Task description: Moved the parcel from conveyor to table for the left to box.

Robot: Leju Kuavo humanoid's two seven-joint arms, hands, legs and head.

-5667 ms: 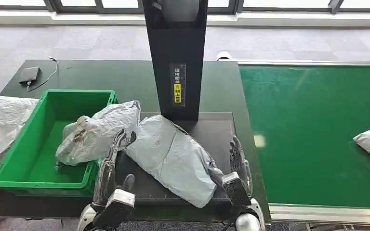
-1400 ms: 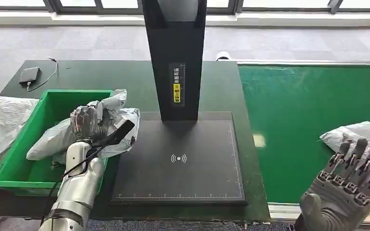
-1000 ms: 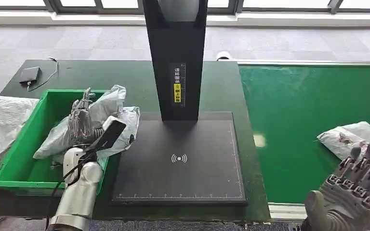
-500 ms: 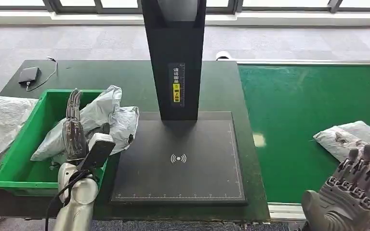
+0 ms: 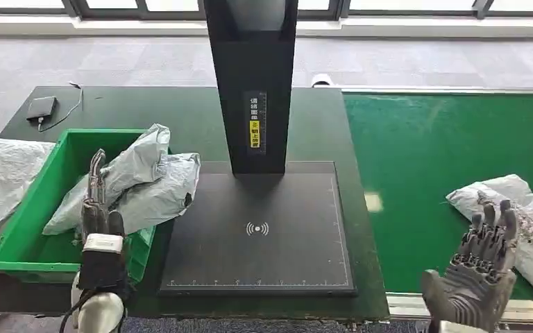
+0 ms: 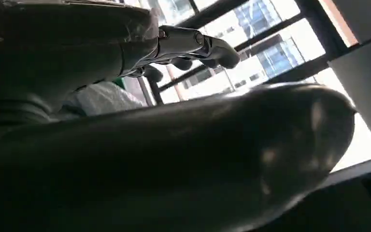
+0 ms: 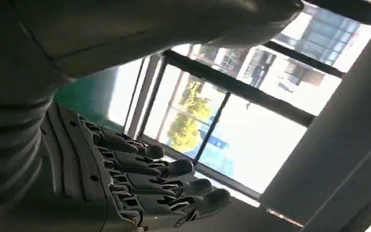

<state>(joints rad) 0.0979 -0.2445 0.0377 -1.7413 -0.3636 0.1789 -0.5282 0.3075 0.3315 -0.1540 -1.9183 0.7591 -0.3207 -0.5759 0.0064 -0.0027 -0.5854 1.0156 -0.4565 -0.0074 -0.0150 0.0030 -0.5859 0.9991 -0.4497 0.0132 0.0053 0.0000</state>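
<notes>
A grey plastic parcel (image 5: 517, 215) lies on the green conveyor (image 5: 430, 159) near its right edge. My right hand (image 5: 477, 274) hovers just in front of it, fingers straight and apart, holding nothing; the right wrist view shows the same fingers (image 7: 174, 186) spread. Two grey parcels (image 5: 135, 184) lie over the right rim of the green box (image 5: 24, 229). My left hand (image 5: 97, 208) stands upright at the box's near right corner, fingers extended, touching no parcel. The left wrist view shows its fingers (image 6: 193, 46) apart.
A black scanner pad (image 5: 260, 232) with a tall black post (image 5: 253, 83) sits in the middle of the dark table. More grey bags (image 5: 0, 177) lie left of the box. A small black device (image 5: 41, 107) with a cable rests at the table's far left.
My left hand drew back from the parcel over the box toward me. My right hand rose and moved outward toward the conveyor parcel, which has drifted nearer.
</notes>
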